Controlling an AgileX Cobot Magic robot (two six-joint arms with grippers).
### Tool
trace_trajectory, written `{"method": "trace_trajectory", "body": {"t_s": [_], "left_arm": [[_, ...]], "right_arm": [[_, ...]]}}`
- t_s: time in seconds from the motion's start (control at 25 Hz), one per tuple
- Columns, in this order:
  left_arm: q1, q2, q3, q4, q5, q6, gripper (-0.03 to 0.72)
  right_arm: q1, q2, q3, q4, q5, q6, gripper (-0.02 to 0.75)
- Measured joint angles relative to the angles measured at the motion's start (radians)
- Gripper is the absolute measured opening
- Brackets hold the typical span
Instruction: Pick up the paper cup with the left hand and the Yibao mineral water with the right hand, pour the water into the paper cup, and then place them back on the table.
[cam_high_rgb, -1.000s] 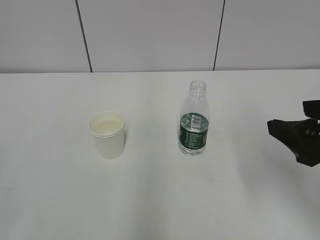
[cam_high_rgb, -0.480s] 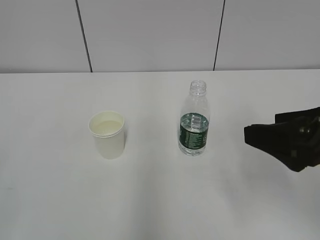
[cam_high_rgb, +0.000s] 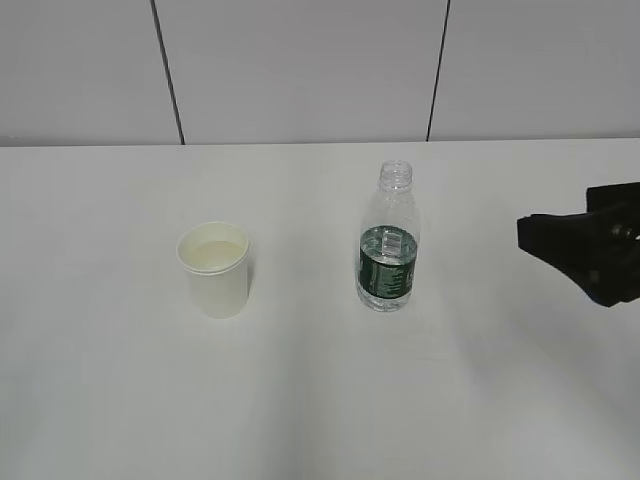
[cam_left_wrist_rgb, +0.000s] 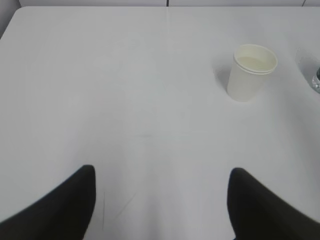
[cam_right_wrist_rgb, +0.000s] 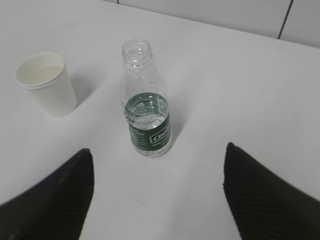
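Paper cup (cam_high_rgb: 213, 268) and Yibao mineral water (cam_high_rgb: 388, 240) stand untouched on the table (cam_high_rgb: 320, 400); both grippers, left (cam_left_wrist_rgb: 160, 200) and right (cam_right_wrist_rgb: 157, 195), gape empty, everything remains undone.

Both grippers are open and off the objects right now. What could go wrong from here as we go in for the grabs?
1. The Yibao mineral water has no cap and stands tall and narrow; a nudge from the right hand could tip it and spill.
2. The paper cup looks light, with apparently nothing in it; the open left hand could push it aside or crush it on closing.
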Motion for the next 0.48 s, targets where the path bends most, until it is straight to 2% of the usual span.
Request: {"method": "trace_trajectory", "body": {"t_s": [0.28, 0.4, 0.48], "left_arm": [[0.000, 0.000, 0.000, 0.000, -0.001, 0.000, 0.539], [0.000, 0.000, 0.000, 0.000, -0.001, 0.000, 0.539], [0.000, 0.000, 0.000, 0.000, -0.001, 0.000, 0.539]], "right_arm": [[0.000, 0.000, 0.000, 0.000, 0.072, -0.019, 0.592], [-0.006, -0.005, 0.000, 0.008, 0.073, -0.091, 0.592], [-0.009, -0.015, 0.000, 0.121, 0.085, -0.234, 0.592]]}}
